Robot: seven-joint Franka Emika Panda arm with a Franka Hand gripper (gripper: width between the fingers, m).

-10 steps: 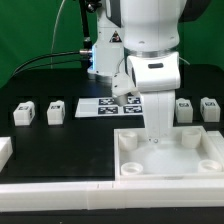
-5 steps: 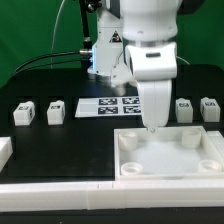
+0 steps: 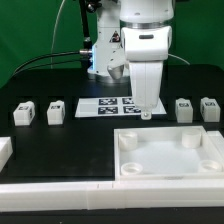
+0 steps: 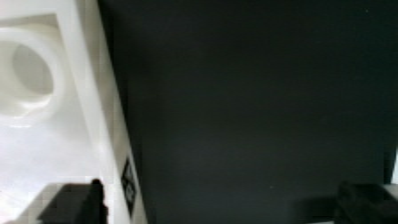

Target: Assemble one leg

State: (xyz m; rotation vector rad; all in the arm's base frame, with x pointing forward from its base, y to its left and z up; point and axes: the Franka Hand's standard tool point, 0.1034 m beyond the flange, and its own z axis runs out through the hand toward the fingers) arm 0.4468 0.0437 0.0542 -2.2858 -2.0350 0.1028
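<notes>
1. Exterior view: your two-finger gripper (image 3: 145,113) hangs empty just beyond the far edge of the large white square plastic panel with round corner holes (image 3: 170,160), over a corner of the thin flat white marker board (image 3: 100,105). I cannot tell its opening from here.
2. The nearest leg (image 3: 184,108), a small white chunky plastic block with a black-and-white tag, sits untouched beyond the panel's far edge, toward the exterior view's right. A second leg (image 3: 209,107) stands just beside it, and a third leg (image 3: 57,110) and fourth leg (image 3: 24,112) lie beyond the panel's opposite corner.
3. I judge you are at the reach-for-a-leg step. Next you must centre over one block, descend and close. The neighbouring leg leaves little room.
4. The flat black table (image 3: 60,85) stands before a green backdrop (image 3: 30,30).
5. Wrist view: the fingertips (image 4: 71,203) stand wide apart over bare table, with the panel's edge alongside. No leg shows.
</notes>
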